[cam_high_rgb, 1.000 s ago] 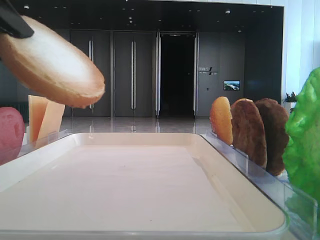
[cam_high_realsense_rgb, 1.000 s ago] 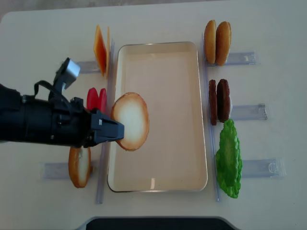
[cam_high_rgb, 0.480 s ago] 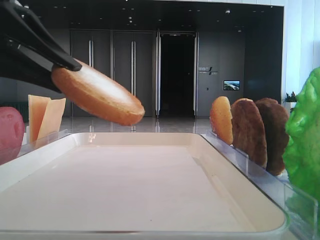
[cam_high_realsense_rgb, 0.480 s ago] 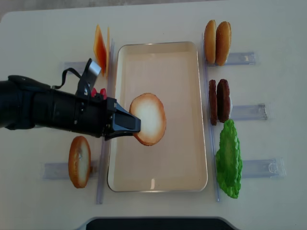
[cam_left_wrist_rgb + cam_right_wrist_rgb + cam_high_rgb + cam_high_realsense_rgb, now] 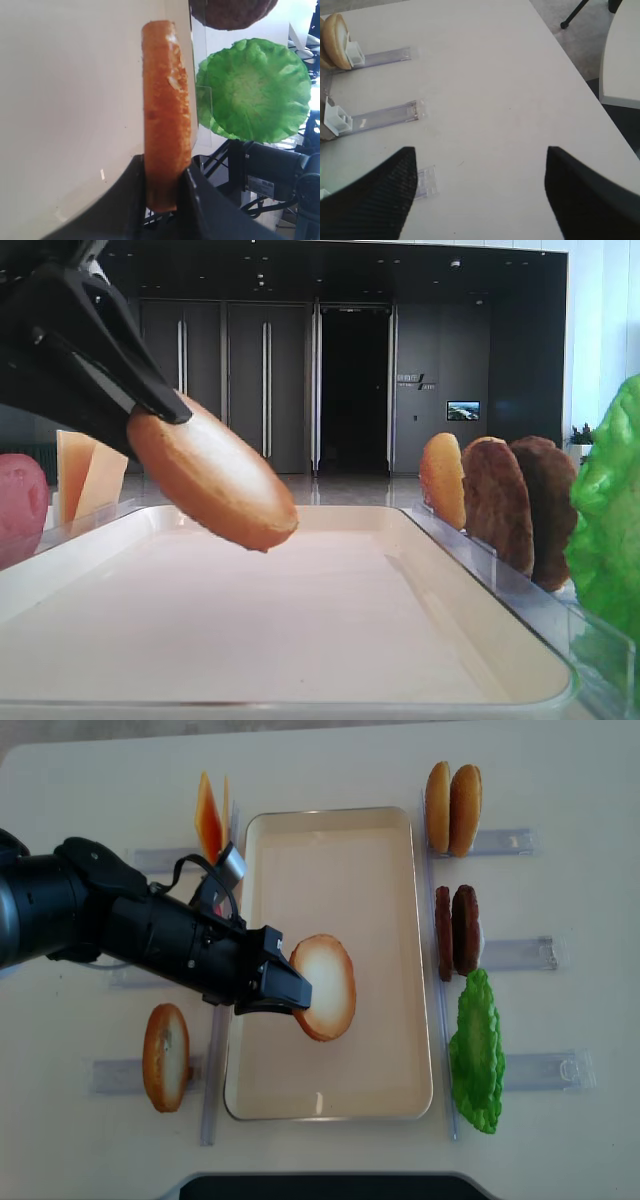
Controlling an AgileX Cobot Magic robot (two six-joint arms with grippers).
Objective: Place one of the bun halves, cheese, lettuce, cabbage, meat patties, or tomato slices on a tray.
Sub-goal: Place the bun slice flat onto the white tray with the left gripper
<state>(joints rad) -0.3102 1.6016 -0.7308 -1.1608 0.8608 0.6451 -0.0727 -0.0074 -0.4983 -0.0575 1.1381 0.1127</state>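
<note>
Low front cam: my left gripper (image 5: 150, 405) has a bun half (image 5: 212, 483) pinched by its edge, tilted and hanging just above the tray (image 5: 300, 640), probably so it lands flat. Left wrist cam: the fingers (image 5: 192, 187) are clamped tight on the bun's rim, lettuce (image 5: 252, 90) beyond. Right wrist cam: that gripper's spread wide, holding nothing, off beside the racks. Overhead: bun's over mid-tray.

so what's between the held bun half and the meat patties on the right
Only bare tray floor, its right rim and a clear plastic rail lie between the bun half in the left gripper and the meat patties; the overhead view shows it.
</note>
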